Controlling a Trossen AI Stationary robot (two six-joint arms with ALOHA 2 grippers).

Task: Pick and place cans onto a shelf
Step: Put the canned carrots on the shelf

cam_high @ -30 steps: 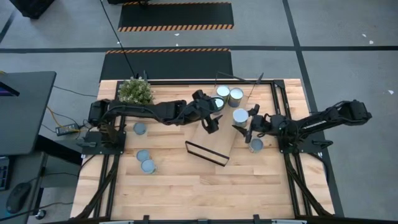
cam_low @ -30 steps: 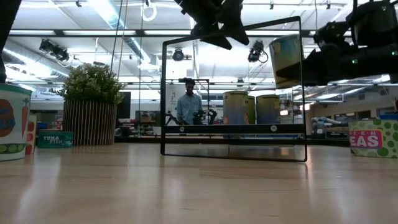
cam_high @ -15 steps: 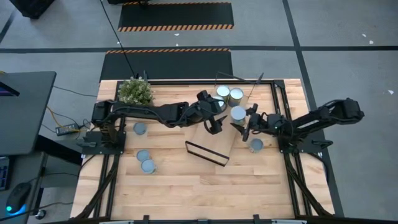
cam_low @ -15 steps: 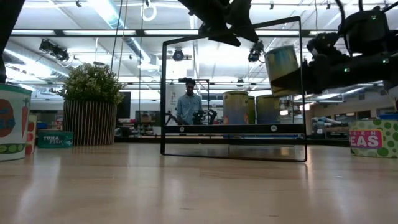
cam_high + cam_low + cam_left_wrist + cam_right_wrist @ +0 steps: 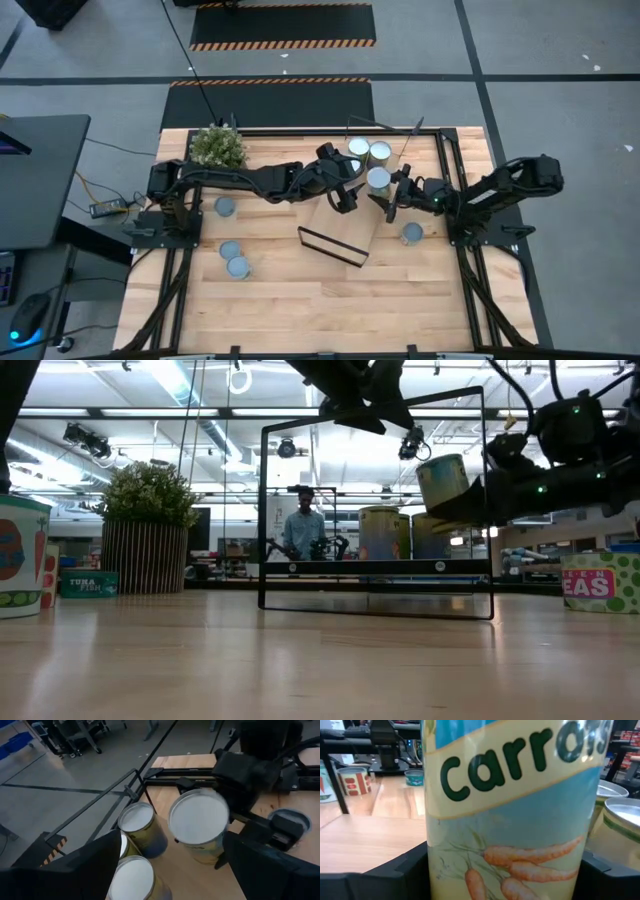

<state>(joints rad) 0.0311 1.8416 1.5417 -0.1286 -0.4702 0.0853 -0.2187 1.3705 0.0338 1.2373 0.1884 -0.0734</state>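
A carrot can is pinched by the right gripper above the shelf, where the three cans already placed could be knocked; the left gripper is spread, empty.

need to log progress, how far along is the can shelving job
Done: three cans stand on the shelf. In hand: the right gripper carries the carrots can above the shelf, near those three; the left gripper hovers open beside it. Left: four cans on the table, three near the left arm and one by the right arm.
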